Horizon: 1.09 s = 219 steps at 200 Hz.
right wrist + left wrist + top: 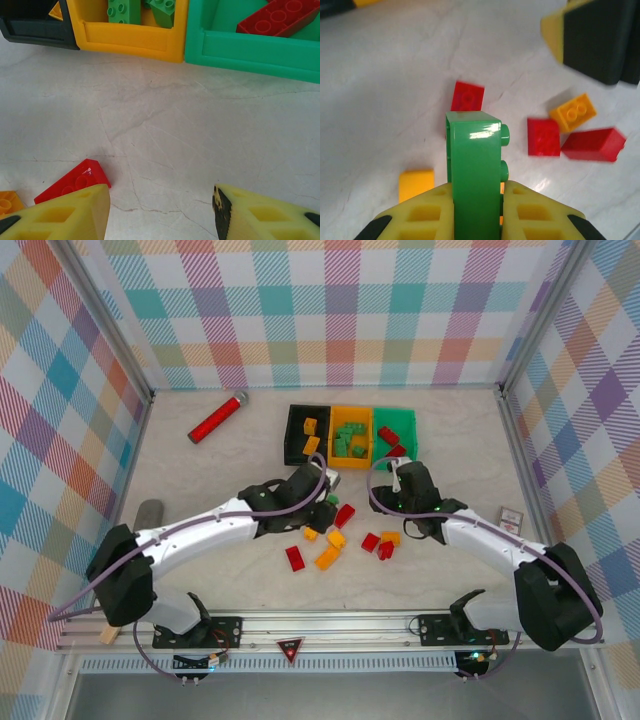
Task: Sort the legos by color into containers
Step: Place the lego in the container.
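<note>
Now, green brick (475, 150) is pinched upright between the left gripper's (477, 210) yellow fingers, over the pale table (200, 480). Loose red and orange bricks (543, 136) lie scattered from its three to seven o'clock. Right gripper (160, 212) hangs with jaws apart, nothing in them, and the three joined bins (135, 40) sit at its twelve o'clock.

White-and-black arms (200, 535), purple cables (369, 488), yellow gripper fingers (420, 217) tipped black.

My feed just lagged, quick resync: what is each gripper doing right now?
Left gripper: closed, holding a green lego.
Right gripper: open, nothing between its fingers.
</note>
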Each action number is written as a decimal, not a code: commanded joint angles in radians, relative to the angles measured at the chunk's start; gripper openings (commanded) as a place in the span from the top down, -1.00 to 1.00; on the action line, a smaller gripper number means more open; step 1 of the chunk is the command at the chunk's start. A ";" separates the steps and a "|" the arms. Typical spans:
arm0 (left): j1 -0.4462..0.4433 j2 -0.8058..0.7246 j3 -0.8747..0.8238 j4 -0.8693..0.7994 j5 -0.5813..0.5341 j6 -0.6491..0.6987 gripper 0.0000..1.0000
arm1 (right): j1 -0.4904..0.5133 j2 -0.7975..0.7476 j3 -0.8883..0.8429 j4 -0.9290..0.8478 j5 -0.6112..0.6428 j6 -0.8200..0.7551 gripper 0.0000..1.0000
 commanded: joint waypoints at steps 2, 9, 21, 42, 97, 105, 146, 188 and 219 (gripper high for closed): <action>-0.002 0.072 0.090 0.025 -0.029 -0.027 0.82 | 0.004 -0.040 -0.023 0.034 0.027 0.019 -0.15; 0.002 0.096 0.117 0.025 -0.025 -0.029 0.84 | 0.004 -0.044 -0.025 0.031 0.033 0.020 -0.15; 0.012 0.137 0.159 0.026 -0.025 -0.036 0.93 | 0.004 -0.053 -0.024 0.026 0.041 0.022 -0.15; 0.043 0.208 0.236 0.030 0.000 -0.050 0.99 | 0.004 -0.073 -0.033 0.029 0.053 0.025 -0.15; 0.168 0.405 0.510 -0.007 0.084 -0.095 0.94 | 0.003 -0.127 -0.058 0.026 0.107 0.043 -0.16; 0.183 0.440 0.553 -0.011 0.089 -0.087 0.94 | 0.002 -0.131 -0.058 0.020 0.109 0.043 -0.16; 0.250 0.641 0.825 -0.087 0.130 -0.072 0.92 | 0.003 -0.155 -0.071 0.026 0.121 0.047 -0.17; 0.301 0.797 0.977 -0.071 0.178 -0.090 0.88 | 0.003 -0.164 -0.079 0.036 0.121 0.050 -0.18; 0.305 0.871 1.074 -0.086 0.210 -0.102 0.33 | 0.003 -0.160 -0.081 0.042 0.117 0.054 -0.19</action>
